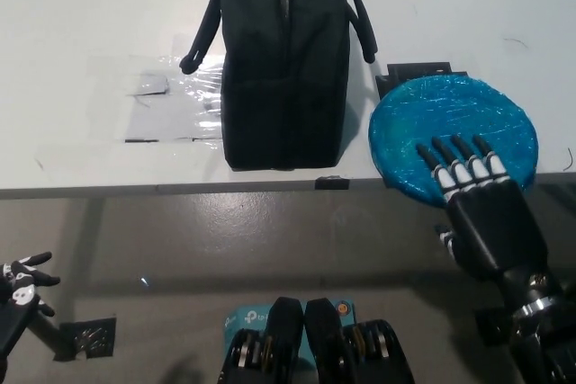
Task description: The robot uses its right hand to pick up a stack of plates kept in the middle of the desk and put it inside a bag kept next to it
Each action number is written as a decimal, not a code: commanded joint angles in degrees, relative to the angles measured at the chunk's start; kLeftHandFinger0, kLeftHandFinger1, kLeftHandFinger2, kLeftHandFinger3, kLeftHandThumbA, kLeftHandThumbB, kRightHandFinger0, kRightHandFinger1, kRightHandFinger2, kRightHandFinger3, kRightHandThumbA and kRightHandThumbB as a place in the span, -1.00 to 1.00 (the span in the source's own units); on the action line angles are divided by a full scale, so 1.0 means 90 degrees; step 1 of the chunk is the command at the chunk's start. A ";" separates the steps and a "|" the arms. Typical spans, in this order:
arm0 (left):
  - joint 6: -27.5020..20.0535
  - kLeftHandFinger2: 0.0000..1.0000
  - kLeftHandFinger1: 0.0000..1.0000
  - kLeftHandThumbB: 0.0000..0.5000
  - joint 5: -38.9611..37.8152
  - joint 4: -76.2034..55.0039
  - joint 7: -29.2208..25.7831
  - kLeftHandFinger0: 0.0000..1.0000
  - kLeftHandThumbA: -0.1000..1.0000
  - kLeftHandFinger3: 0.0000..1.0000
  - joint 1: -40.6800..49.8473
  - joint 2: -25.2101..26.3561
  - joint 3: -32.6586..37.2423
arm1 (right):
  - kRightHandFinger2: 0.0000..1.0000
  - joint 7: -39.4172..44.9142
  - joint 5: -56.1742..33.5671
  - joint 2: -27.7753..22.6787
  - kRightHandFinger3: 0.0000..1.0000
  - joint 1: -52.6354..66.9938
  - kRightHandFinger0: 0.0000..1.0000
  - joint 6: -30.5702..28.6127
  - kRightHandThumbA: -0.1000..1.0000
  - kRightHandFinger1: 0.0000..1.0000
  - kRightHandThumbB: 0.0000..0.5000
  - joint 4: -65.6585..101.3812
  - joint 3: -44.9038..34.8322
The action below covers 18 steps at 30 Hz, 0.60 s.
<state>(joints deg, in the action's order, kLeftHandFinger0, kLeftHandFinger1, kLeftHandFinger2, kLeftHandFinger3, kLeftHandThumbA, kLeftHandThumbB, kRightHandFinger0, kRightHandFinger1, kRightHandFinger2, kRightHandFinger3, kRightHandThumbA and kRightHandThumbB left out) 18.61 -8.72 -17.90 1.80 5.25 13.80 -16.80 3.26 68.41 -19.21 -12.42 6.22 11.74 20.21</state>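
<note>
A white, smooth-topped desk (90,24) fills the upper part of the view, with clear glossy tape patches (193,101) stuck on it. Below its front edge lies a grey, dimly reflective floor (180,240).

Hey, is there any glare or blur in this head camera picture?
Head view: glare glints off the clear plastic taped to the desk left of the black bag, and off the wrap on the blue plates; the right hand looks sharp, the picture evenly lit.
</note>
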 commanded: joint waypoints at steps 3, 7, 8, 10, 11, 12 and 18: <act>-0.0114 0.39 0.08 -0.83 -0.0102 -0.0229 0.0112 -0.34 -0.99 0.69 0.0078 0.0148 -0.0028 | 1.00 0.0184 0.0385 0.0127 1.00 0.0126 1.00 0.0214 0.71 1.00 1.00 0.0172 -0.0036; -0.0102 0.37 0.05 -0.87 -0.0080 -0.0242 0.0106 -0.30 -1.00 0.69 0.0112 0.0181 -0.0043 | 1.00 0.0367 0.0338 0.0257 1.00 0.0253 1.00 0.0250 0.69 1.00 1.00 0.0536 -0.0115; -0.0112 0.35 0.04 -0.88 -0.0093 -0.0221 0.0113 -0.31 -1.00 0.66 0.0102 0.0183 -0.0043 | 1.00 0.0397 0.0346 0.0267 1.00 0.0270 1.00 0.0259 0.70 1.00 1.00 0.0586 -0.0133; -0.0131 0.34 0.05 -0.86 -0.0100 -0.0216 0.0122 -0.32 -1.00 0.65 0.0100 0.0186 -0.0035 | 1.00 0.0342 0.0393 0.0275 1.00 0.0273 1.00 0.0259 0.70 1.00 1.00 0.0562 -0.0170; -0.0146 0.36 0.06 -0.86 -0.0101 -0.0206 0.0126 -0.33 -1.00 0.64 0.0100 0.0189 -0.0032 | 1.00 0.0262 0.0379 0.0270 1.00 0.0246 1.00 0.0267 0.70 1.00 1.00 0.0461 -0.0211; -0.0152 0.39 0.08 -0.85 -0.0064 -0.0206 0.0120 -0.32 -1.00 0.64 0.0102 0.0198 -0.0018 | 1.00 0.0195 0.0182 0.0262 1.00 0.0164 1.00 0.0293 0.60 1.00 1.00 0.0240 -0.0338; -0.0202 0.41 0.10 -0.81 -0.0099 -0.0199 0.0179 -0.31 -1.00 0.64 0.0176 0.0227 -0.0010 | 1.00 0.0020 0.0543 0.0135 1.00 -0.0180 1.00 0.0328 0.65 1.00 1.00 -0.0013 -0.0519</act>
<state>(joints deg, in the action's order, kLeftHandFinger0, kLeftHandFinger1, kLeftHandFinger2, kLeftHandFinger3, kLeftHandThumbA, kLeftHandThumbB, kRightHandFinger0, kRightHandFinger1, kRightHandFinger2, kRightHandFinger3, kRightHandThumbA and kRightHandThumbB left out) 18.52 -8.80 -17.97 1.84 6.32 14.05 -16.78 5.68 70.58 -16.82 -10.76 8.26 11.63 16.99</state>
